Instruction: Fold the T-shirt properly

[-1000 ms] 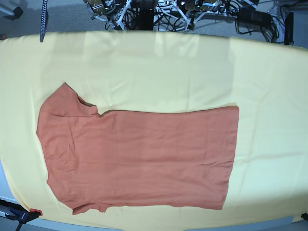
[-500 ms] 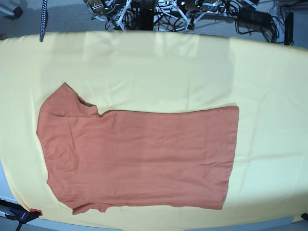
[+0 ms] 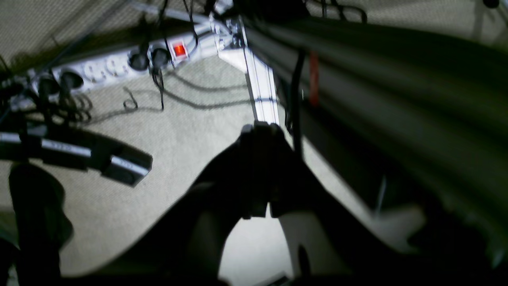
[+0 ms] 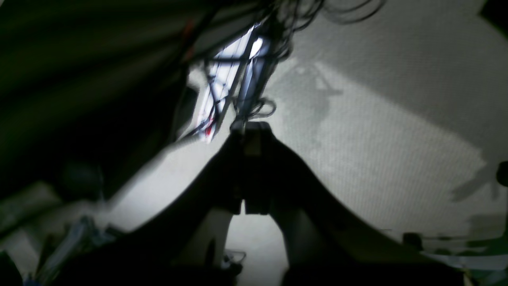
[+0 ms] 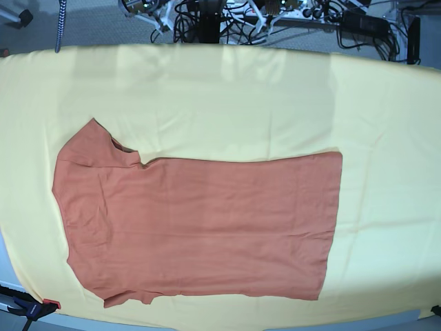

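The rust-orange T-shirt [image 5: 200, 224] lies flat and sideways on the yellow cloth [image 5: 241, 96], with its neck end to the left and its straight hem to the right. One sleeve points up at the upper left. My right gripper just shows at the top edge of the base view. In the left wrist view my left gripper [image 3: 262, 129] is shut with nothing in it, hanging dark over carpet beside the table's edge. In the right wrist view my right gripper [image 4: 250, 127] is also shut and empty, over carpet and cables. No T-shirt shows in either wrist view.
A white power strip [image 3: 119, 63] with a lit red switch and loose cables lie on the carpet. Cables and stands [image 5: 275, 14] crowd the floor behind the table. A clamp [image 5: 31, 308] grips the table's front left corner.
The T-shirt and cloth have not moved. The white arm parts and cables at the top edge of the base view have shifted slightly.
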Available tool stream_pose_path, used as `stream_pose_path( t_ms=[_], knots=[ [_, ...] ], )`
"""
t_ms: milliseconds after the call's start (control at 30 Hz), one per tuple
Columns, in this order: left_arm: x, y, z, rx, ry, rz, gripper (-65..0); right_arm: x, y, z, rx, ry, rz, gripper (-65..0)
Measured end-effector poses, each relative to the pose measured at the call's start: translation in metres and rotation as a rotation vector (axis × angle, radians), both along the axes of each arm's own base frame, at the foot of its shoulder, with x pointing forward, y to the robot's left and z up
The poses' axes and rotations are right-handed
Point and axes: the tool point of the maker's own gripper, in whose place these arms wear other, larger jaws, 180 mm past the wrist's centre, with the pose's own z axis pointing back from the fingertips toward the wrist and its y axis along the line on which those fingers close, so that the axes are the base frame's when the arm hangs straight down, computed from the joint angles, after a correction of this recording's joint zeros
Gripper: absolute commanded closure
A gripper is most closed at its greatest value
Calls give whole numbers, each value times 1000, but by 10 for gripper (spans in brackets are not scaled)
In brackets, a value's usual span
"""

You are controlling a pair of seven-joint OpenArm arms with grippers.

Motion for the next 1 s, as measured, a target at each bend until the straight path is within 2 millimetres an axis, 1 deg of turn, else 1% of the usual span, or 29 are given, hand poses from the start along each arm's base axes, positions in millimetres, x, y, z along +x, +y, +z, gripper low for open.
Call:
stream_pose_path(
  t_ms=[133, 233, 367, 467, 533, 633, 700, 767, 833, 867, 933, 1000],
  knots=[
    [-32, 9, 19, -14, 33, 5, 0, -40, -7, 15, 25, 71, -17, 0],
    [-44, 14, 38, -25, 27, -18, 0, -61, -12, 33, 20, 91, -10, 0],
    [-45, 13, 70, -66, -33, -56, 0, -74, -12, 67, 49, 46, -8, 0],
    [-53, 15, 98, -91, -45, -106, 0, -84, -13, 99, 51, 25, 22, 0],
    [-55, 19, 116, -95, -50, -165, 0, -81, -10, 124, 51, -14, 38, 0],
    [-44, 29, 143, -74, -102, -266, 0, -70, -5, 165, 75, -107, 57, 0],
    [-31, 35, 161, -54, -165, -324, 0, -61, -9, 190, 59, -168, 86, 0],
    [-28, 41, 179, -43, -202, -380, 0, -54, -13, 212, 24, -226, 135, 0],
    [-26, 46, 194, -38, -219, -413, 0, -45, -15, 231, -10, -282, 162, 0],
    [-22, 47, 202, -38, -235, -420, 0, -40, -17, 240, -30, -310, 166, 0],
    [-5, 53, 218, -23, -292, -421, 0, -28, -20, 255, -58, -365, 173, 0],
    [21, 61, 234, 18, -364, -404, 0, -8, -30, 269, -120, -447, 188, 0]
  ],
)
